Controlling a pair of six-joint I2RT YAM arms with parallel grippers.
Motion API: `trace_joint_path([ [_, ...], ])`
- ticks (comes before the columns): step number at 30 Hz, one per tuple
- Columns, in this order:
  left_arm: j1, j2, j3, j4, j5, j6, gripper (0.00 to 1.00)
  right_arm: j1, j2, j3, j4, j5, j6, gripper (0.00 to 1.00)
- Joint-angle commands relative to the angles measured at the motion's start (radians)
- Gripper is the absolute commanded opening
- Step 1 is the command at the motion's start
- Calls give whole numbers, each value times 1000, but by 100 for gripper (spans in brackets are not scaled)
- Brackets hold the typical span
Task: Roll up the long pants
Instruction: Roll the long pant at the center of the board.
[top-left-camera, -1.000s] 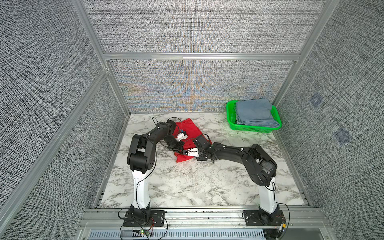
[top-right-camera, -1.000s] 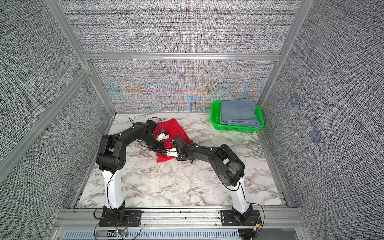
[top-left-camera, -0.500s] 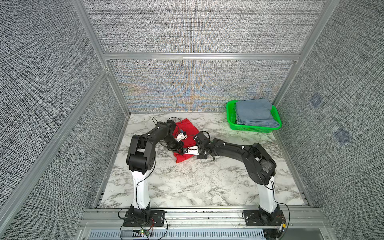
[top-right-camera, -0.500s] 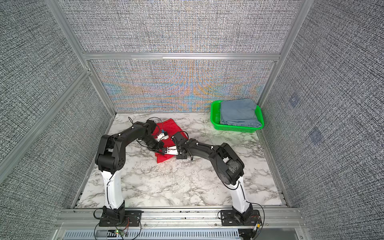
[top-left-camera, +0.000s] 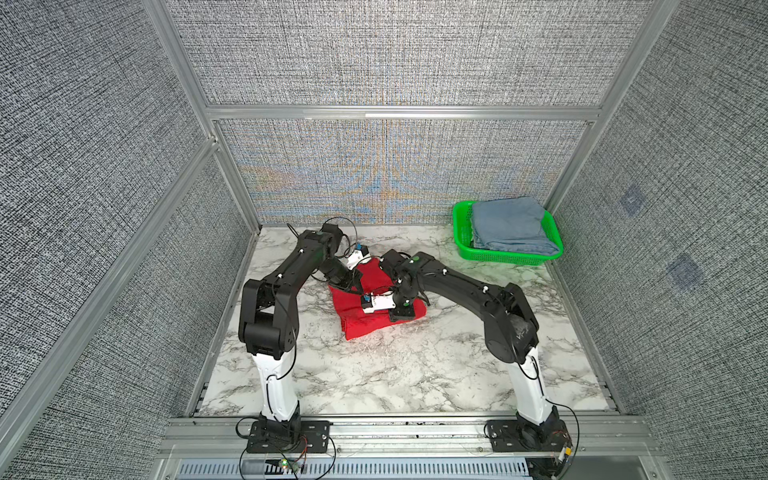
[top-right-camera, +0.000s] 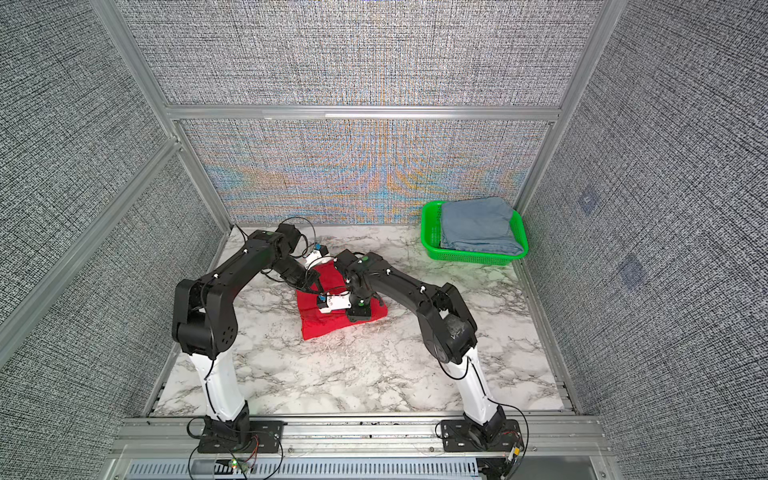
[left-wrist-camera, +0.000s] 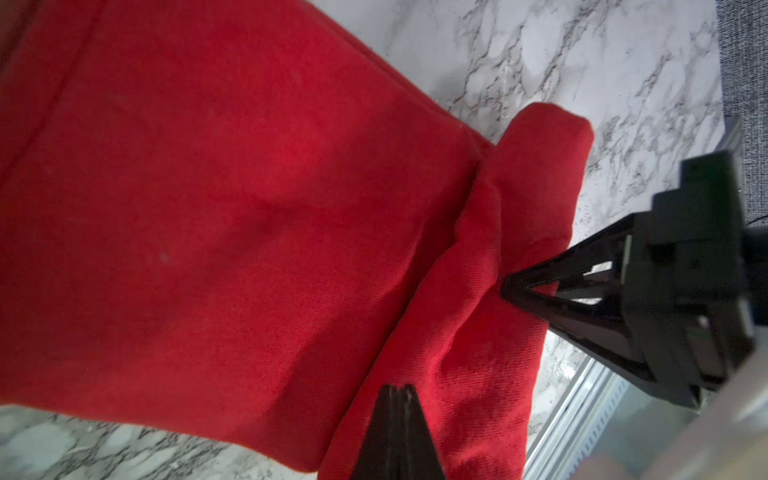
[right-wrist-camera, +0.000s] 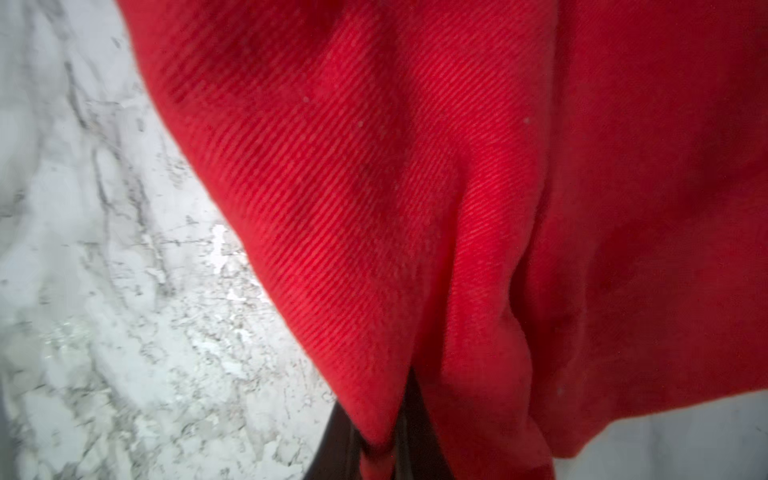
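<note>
The long pants lie folded on the marble table, bright red, with a rolled edge along one side. My left gripper is shut, its tips above that rolled edge with no cloth between them. My right gripper is shut on a fold of the pants, and red cloth bulges up between its fingers. In the left wrist view the two grippers sit close together at the same roll.
A green basket holding a folded blue-grey garment stands at the back right corner. Grey padded walls and aluminium rails enclose the table on all sides.
My right gripper has closed on the red cloth, and its wrist has swung up and toward the back. The left arm has risen.
</note>
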Motion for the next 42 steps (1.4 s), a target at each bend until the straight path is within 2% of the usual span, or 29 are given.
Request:
trace_joint_path([
  [1, 1, -16, -21, -1, 1, 12, 2, 3, 32, 102, -228, -103, -17, 0],
  [9, 9, -29, -61, 29, -93, -5, 2, 17, 34, 127, -233, -63, -13, 0],
  [19, 45, -35, -50, 74, -107, -55, 2, 68, 135, 175, -233, -20, -70, 0],
  [26, 104, -47, -44, 68, -99, -46, 2, 77, 168, 217, -233, 9, -117, 0],
  [33, 115, -14, -45, 42, -42, -6, 2, 76, 241, 303, -233, 66, -130, 0],
  [42, 114, 8, -47, 48, -42, 23, 2, 62, 247, 381, -233, 21, -151, 0],
])
